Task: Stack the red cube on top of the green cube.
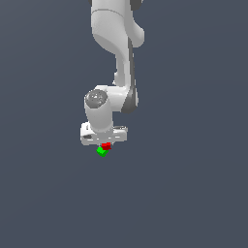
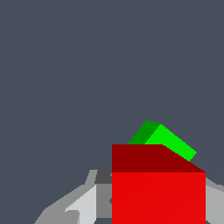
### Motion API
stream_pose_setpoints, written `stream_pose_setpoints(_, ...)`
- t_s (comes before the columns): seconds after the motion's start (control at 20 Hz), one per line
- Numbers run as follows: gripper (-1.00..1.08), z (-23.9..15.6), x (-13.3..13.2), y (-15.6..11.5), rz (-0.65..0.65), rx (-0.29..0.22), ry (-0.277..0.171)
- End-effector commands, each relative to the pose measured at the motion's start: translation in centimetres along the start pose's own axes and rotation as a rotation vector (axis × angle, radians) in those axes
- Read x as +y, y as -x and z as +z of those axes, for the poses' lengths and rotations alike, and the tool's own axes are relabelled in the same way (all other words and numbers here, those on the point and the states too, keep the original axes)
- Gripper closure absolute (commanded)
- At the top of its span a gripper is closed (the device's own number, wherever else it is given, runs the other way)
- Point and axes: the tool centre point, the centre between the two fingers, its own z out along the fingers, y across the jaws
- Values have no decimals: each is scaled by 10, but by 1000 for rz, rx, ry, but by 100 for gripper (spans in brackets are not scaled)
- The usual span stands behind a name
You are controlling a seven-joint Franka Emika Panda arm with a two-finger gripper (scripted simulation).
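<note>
The red cube [image 1: 106, 146] sits between the fingers of my white gripper [image 1: 106, 144], which is shut on it and holds it low over the floor. The green cube [image 1: 101, 152] lies on the floor just under and beside the red one, toward the exterior view's left, and the two overlap in that view. In the wrist view the red cube [image 2: 157, 197] fills the foreground between the grey fingers [image 2: 85, 205]. The green cube [image 2: 168, 140] peeks out beyond it, turned at an angle to it. Whether the cubes touch cannot be told.
A plain dark grey floor [image 1: 193, 193] surrounds the cubes. The white arm [image 1: 116, 43] rises straight above the gripper. No other objects are in view.
</note>
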Motion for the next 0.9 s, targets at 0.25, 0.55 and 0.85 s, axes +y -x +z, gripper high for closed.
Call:
stream_pose_setpoints(0.25,108,5,25,-8,-2,1,-1)
stream_pose_setpoints(0.55,-92,5,26,-8,-2,1,-1)
stream_pose_setpoints(0.85,-92,5,26,-8,-2,1,-1)
